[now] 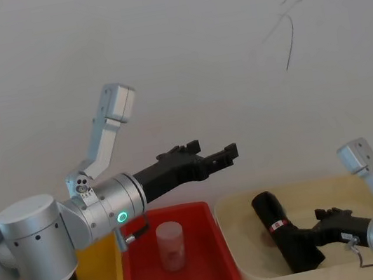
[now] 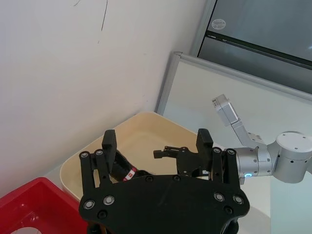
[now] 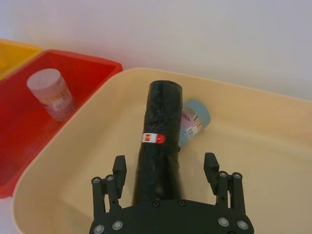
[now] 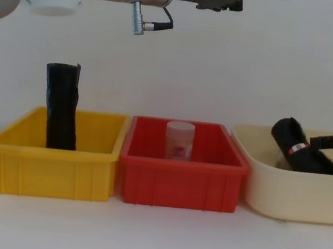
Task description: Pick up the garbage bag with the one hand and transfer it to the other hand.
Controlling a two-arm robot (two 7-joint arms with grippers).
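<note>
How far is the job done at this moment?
Early stage. The right hand sits open around the garbage bag, which still lies tilted in the cream bin. The left hand waits open above the red bin. Closing, lifting and handover remain.

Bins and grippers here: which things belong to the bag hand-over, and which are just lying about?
Part of the job:
garbage bag, in the cream tub
right gripper, open around the bag
left gripper, raised, open

Lying about:
plain black roll, yellow bin
jar, red bin

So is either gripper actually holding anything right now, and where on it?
Nothing is gripped. The right gripper straddles the garbage bag's lower end with fingers open. The left gripper hangs empty above the red bin.
</note>
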